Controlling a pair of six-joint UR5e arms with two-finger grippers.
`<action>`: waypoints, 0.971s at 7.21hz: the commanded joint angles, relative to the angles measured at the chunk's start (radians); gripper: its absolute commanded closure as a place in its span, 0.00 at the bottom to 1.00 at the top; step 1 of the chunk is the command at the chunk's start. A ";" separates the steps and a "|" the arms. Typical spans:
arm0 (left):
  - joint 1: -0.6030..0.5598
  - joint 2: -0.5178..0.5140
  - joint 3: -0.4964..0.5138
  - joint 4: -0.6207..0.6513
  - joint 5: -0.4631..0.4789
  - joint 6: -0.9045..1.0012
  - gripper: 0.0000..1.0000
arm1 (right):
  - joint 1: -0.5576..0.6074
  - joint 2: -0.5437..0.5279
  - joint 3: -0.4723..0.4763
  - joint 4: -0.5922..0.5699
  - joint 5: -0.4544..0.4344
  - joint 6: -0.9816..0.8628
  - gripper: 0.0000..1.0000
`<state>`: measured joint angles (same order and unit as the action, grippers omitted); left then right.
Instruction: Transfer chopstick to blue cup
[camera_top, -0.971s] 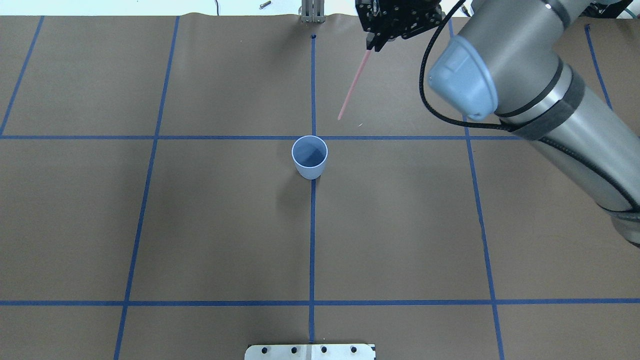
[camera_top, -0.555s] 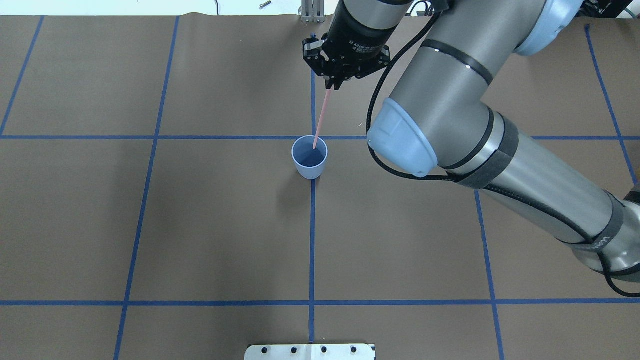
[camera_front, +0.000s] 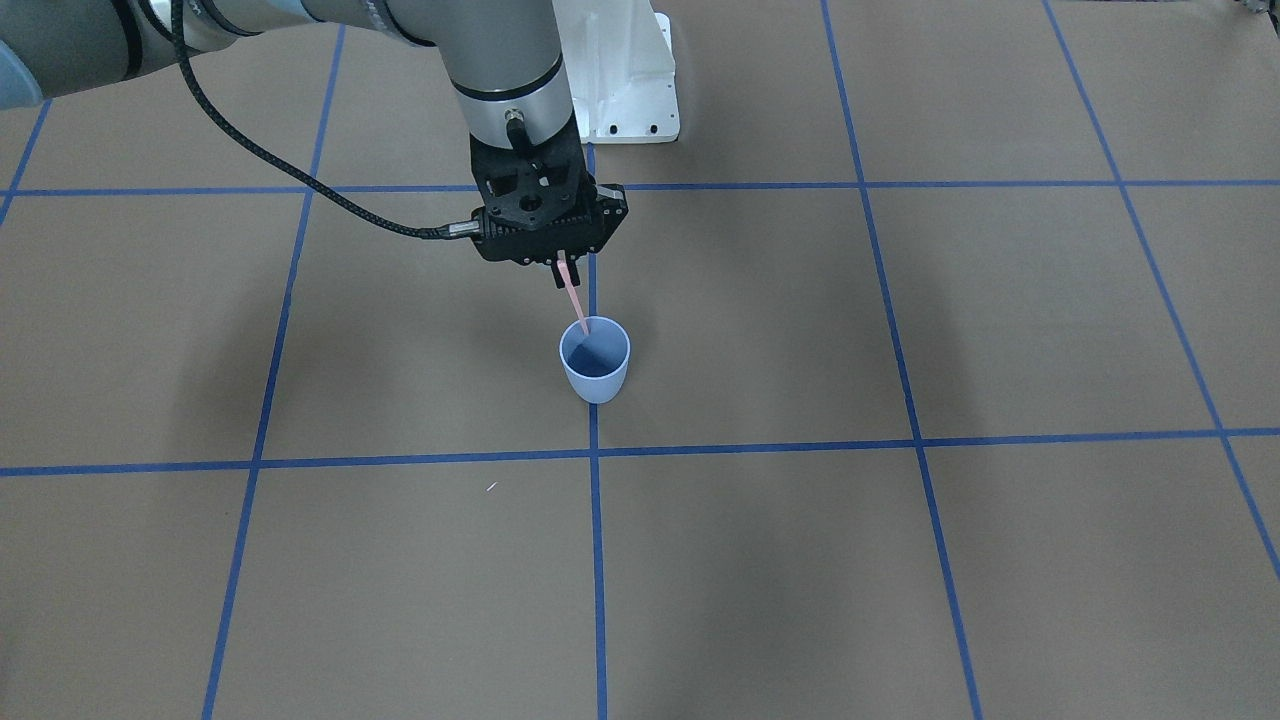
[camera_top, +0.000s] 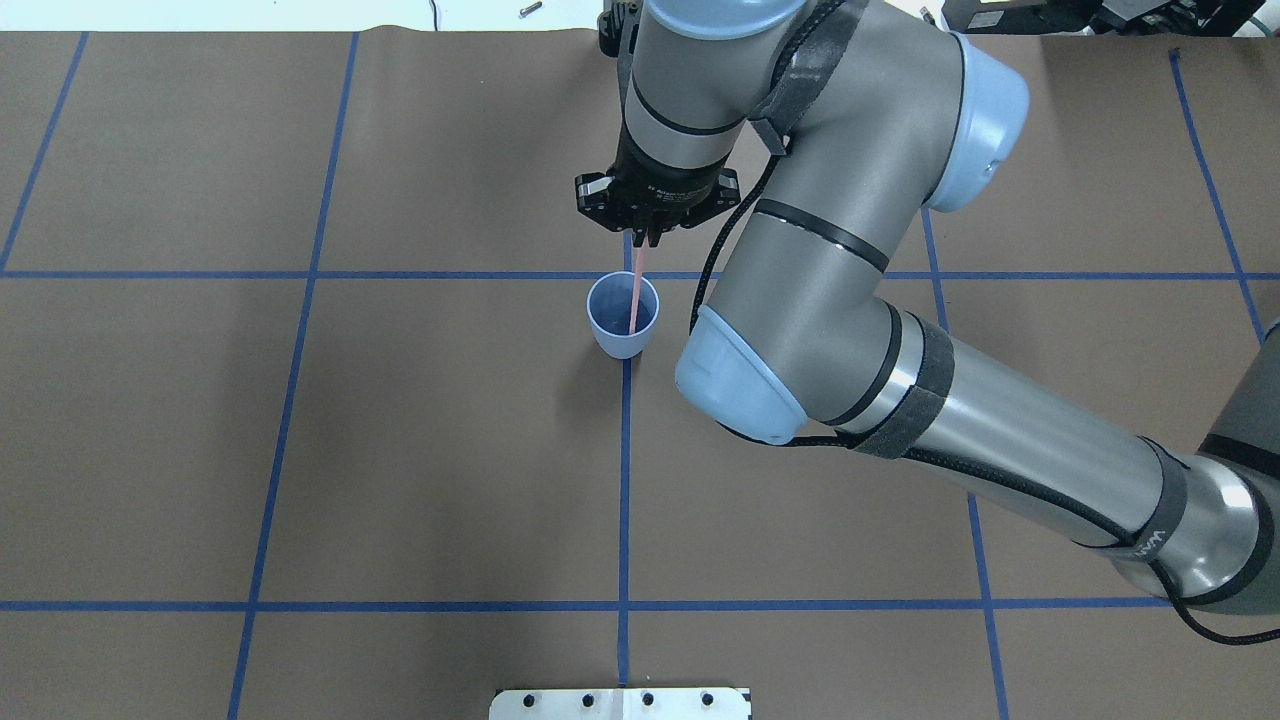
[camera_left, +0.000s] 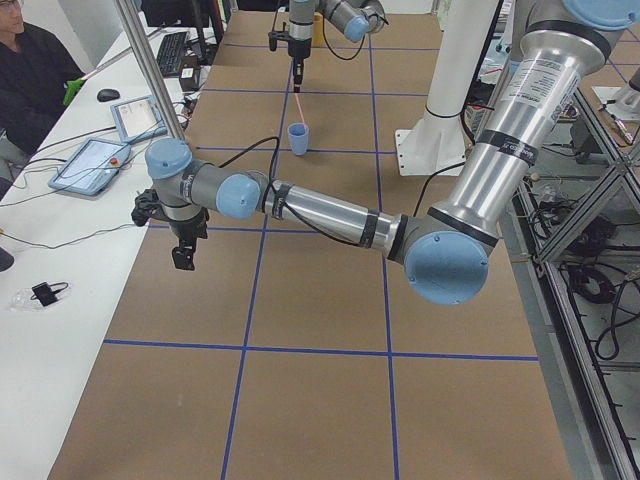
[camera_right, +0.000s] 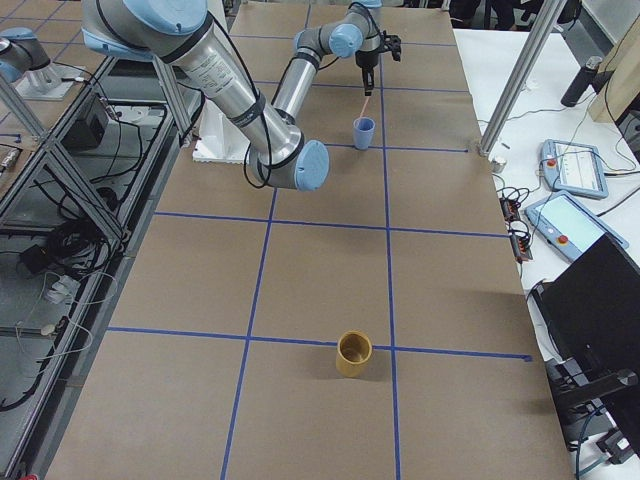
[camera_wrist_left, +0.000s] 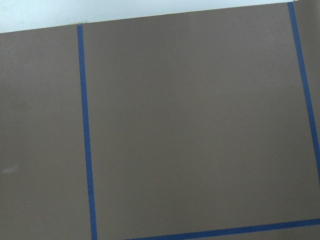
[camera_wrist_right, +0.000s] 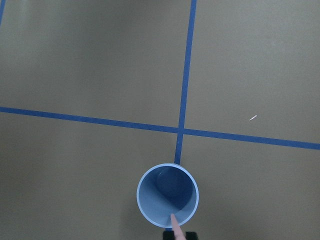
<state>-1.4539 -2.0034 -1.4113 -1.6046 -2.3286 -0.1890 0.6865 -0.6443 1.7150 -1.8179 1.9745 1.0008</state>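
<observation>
The blue cup (camera_top: 622, 318) stands upright at the table's middle, on a tape line just beside a crossing; it also shows in the front view (camera_front: 594, 362) and the right wrist view (camera_wrist_right: 168, 195). My right gripper (camera_top: 648, 240) is shut on the top of the pale pink chopstick (camera_top: 637, 290) just above the cup's far rim. The stick hangs nearly upright and its lower end is inside the cup (camera_front: 574, 300). My left gripper (camera_left: 183, 260) shows only in the left side view, far from the cup near the table's edge; I cannot tell whether it is open or shut.
A tan cup (camera_right: 352, 353) stands far off at the robot's right end of the table. A metal plate (camera_top: 620, 704) lies at the near edge. The white arm base (camera_front: 620, 80) stands behind the cup. An operator (camera_left: 30, 80) sits beside the table.
My right arm has swung from the far right to over the cup and come down. The chopstick's tip went from hanging over bare table to inside the cup.
</observation>
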 joint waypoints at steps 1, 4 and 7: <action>0.000 0.000 0.000 0.000 0.000 -0.001 0.01 | -0.005 -0.002 -0.002 0.000 -0.005 -0.007 0.01; 0.001 -0.005 0.008 0.002 0.000 -0.003 0.01 | 0.043 -0.018 0.015 -0.001 0.010 -0.054 0.00; -0.008 0.000 -0.001 -0.002 -0.003 -0.001 0.01 | 0.305 -0.260 0.140 -0.015 0.163 -0.234 0.00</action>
<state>-1.4568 -2.0056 -1.4073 -1.6057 -2.3300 -0.1903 0.8798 -0.7823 1.7886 -1.8292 2.0779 0.8686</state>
